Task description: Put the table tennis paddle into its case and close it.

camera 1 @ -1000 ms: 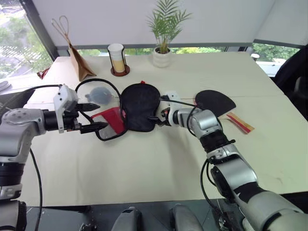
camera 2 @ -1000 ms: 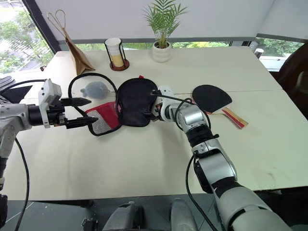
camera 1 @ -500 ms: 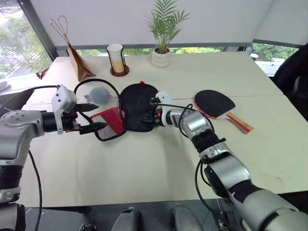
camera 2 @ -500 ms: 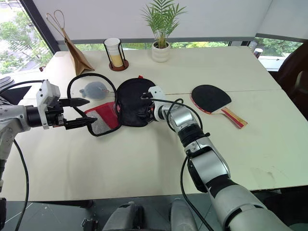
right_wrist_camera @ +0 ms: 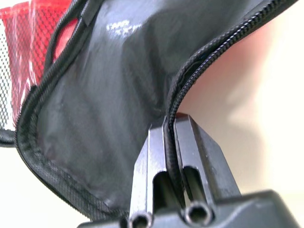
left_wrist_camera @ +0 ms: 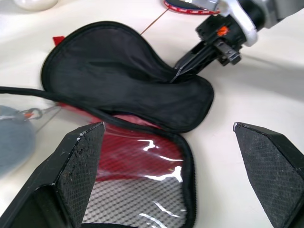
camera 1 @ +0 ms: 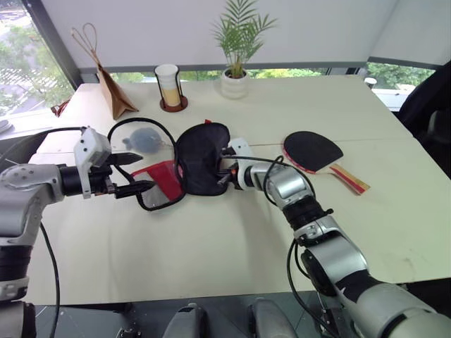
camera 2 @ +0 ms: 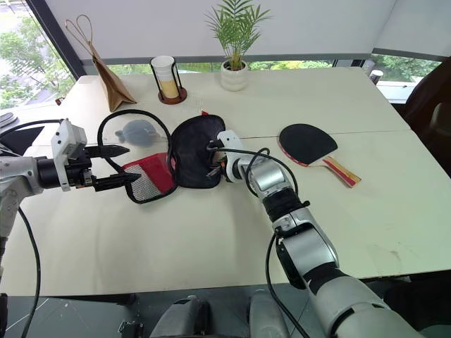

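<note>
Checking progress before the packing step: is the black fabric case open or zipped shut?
Open. The black paddle-shaped fabric case lies unzipped and spread on the table, its red mesh-pocket half folded out, empty; the right end effector pinches its zipper edge.

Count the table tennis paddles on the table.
1. The round, black-faced, red-rimmed table tennis paddle with a wooden handle lies flat on the robot's right side of the cream table, apart from the open black fabric zip case. Nothing visible inside the case.
</note>
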Motion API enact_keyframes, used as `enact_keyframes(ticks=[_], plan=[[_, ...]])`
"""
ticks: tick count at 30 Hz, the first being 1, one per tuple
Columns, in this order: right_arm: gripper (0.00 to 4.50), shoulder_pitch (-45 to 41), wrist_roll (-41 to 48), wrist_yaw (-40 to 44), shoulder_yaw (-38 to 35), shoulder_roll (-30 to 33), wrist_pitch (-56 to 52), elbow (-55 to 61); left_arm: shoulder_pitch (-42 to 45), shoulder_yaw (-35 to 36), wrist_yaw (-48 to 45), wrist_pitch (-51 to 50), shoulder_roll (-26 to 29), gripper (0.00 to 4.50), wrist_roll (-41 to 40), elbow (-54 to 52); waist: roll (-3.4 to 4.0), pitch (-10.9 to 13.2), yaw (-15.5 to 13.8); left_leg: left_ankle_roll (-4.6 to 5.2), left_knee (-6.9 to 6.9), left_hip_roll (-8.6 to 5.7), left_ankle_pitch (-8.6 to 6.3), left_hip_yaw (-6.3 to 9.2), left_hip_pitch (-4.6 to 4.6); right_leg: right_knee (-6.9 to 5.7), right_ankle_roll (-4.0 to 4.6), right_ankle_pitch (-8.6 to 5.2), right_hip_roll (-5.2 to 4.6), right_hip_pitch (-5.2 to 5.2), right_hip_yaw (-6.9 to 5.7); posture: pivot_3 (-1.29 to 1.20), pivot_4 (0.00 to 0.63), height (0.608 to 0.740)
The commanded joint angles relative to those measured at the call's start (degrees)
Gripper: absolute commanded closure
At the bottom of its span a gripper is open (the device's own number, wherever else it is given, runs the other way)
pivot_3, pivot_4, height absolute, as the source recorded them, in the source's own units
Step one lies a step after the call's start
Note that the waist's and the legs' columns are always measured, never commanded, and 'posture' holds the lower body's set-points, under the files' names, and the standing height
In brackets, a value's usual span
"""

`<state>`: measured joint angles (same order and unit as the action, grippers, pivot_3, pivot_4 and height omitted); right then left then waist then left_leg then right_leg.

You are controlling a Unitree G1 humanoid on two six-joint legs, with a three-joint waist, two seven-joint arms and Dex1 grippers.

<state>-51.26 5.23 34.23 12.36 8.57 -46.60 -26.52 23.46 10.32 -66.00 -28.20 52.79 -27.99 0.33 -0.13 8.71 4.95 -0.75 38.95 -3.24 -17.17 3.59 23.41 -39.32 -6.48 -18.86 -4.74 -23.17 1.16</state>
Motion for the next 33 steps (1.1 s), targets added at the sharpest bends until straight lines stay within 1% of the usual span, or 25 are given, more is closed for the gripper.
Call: enact_keyframes(ticks=[1, 4, 8, 13, 19, 22, 27, 33], plan=[[4.46, 4.71, 3.08, 1.15, -2.24, 3.7, -9.32, 14.11, 1.59, 1.21, -0.16, 1.2, 0.71, 0.0, -0.07, -0.1, 0.0, 0.0, -0.57, 0.0, 0.0, 0.0, 0.0, 0.0, 0.0, 0.0, 0.0, 0.0, 0.0, 0.0, 0.0, 0.0, 0.15, 0.74], [4.46, 8.2, 4.81, 1.07, -2.9, 6.8, -14.87, 23.29, 2.21, 0.58, -0.48, 1.37, 0.43, 0.0, 0.03, 0.29, 0.0, 0.0, -1.09, 0.0, 0.01, -0.02, 0.0, -0.01, 0.02, 0.02, 0.0, 0.0, -0.02, -0.01, 0.01, 0.0, 0.15, 0.74], [4.46, 11.98, 7.04, 0.66, -4.56, 10.59, -20.75, 32.34, 3.04, -0.31, -0.87, 1.52, -0.07, 0.0, 0.06, 0.76, 0.0, 0.0, -1.21, 0.01, 0.04, -0.02, -0.01, -0.01, 0.02, 0.04, 0.0, 0.0, -0.01, 0.01, 0.03, 0.0, 0.15, 0.74], [4.46, 15.54, 9.56, -0.25, -7.09, 14.04, -26.15, 39.8, 3.71, -0.77, -1.42, 1.31, -0.56, 0.0, -0.07, 0.86, 0.0, 0.0, -1.36, 0.02, 0.03, -0.01, -0.01, -0.03, 0.02, 0.04, 0.0, 0.0, -0.01, 0.0, 0.06, 0.0, 0.15, 0.74], [4.46, 19.73, 12.6, -0.68, -10.41, 17.91, -30.94, 46.68, 4.29, -1.34, -1.88, 1.41, -0.89, 0.0, 0.15, 1.24, 0.0, 0.0, -1.95, 0.02, 0.04, -0.01, -0.01, -0.05, 0.02, 0.06, 0.0, 0.0, -0.01, 0.01, 0.08, 0.0, 0.15, 0.74], [4.46, 21.15, 14.06, -1.03, -12.16, 19.46, -32.6, 48.54, 4.34, -1.47, -2.0, 1.4, -0.94, 0.0, 0.15, 1.3, 0.0, 0.0, -2.58, 0.03, 0.04, -0.01, -0.02, -0.06, 0.02, 0.08, 0.0, 0.0, -0.02, 0.02, 0.09, 0.0, 0.15, 0.74], [4.46, 25.95, 15.78, -1.12, -14.12, 23.66, -33.72, 51.76, 4.52, -1.83, -2.2, 1.38, -1.09, 0.0, 0.21, 1.32, -0.01, -0.01, -2.9, 0.04, 0.07, -0.01, -0.02, -0.06, 0.02, 0.09, 0.0, 0.0, -0.02, 0.06, 0.09, 0.0, 0.15, 0.74], [4.46, 29.2, 17.54, -2.23, -16.22, 25.16, -34.33, 53.73, 4.67, -2.37, -2.37, 1.17, -1.56, 0.0, 0.17, 1.03, -0.01, -0.01, -2.8, 0.05, 0.07, -0.01, -0.02, -0.08, 0.02, 0.1, 0.0, 0.0, -0.01, 0.06, 0.1, 0.0, 0.15, 0.74]])
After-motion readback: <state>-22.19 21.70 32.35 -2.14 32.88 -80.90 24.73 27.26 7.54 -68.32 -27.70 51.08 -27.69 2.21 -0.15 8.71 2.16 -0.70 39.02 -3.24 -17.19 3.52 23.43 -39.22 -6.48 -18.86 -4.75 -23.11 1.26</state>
